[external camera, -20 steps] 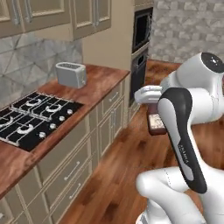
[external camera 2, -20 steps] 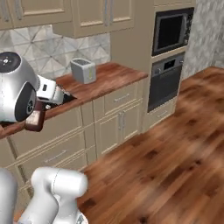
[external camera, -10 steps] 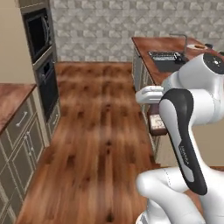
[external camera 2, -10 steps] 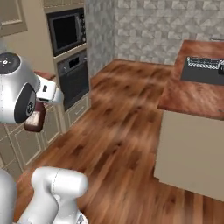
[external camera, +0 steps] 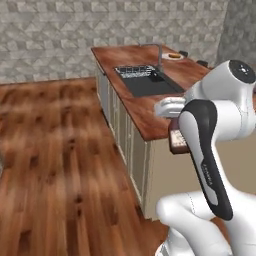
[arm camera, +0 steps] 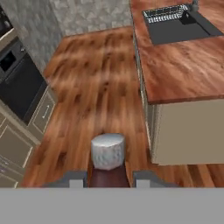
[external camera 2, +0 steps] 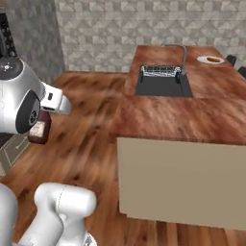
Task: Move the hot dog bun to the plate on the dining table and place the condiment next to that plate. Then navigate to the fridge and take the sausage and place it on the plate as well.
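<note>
My gripper (arm camera: 108, 177) is shut on the condiment (arm camera: 108, 153), a dark maroon bottle with a grey cap that stands upright between the fingers (arm camera: 74, 178). The bottle (external camera: 177, 142) hangs beside my forearm, short of the dining table (external camera: 150, 107); it also shows by my elbow (external camera 2: 39, 130). At the table's far end lies the white plate (external camera 2: 210, 59) with the orange-tan hot dog bun (external camera 2: 212, 59) on it; the plate (external camera: 174, 56) sits beyond the tap. The fridge and the sausage are out of view.
A dark inset sink (external camera 2: 161, 81) with a tap (external camera 2: 183, 53) takes up the table's middle. Black stools (external camera 2: 231, 58) stand at the far side. Wood floor (arm camera: 96, 87) spreads to the left of the table, with a built-in oven (arm camera: 17, 83) and cabinets beyond it.
The whole view has swung round with the base: the stove counter and oven wall slid out, and the dining table came into view. The bottle stays held in the gripper.
</note>
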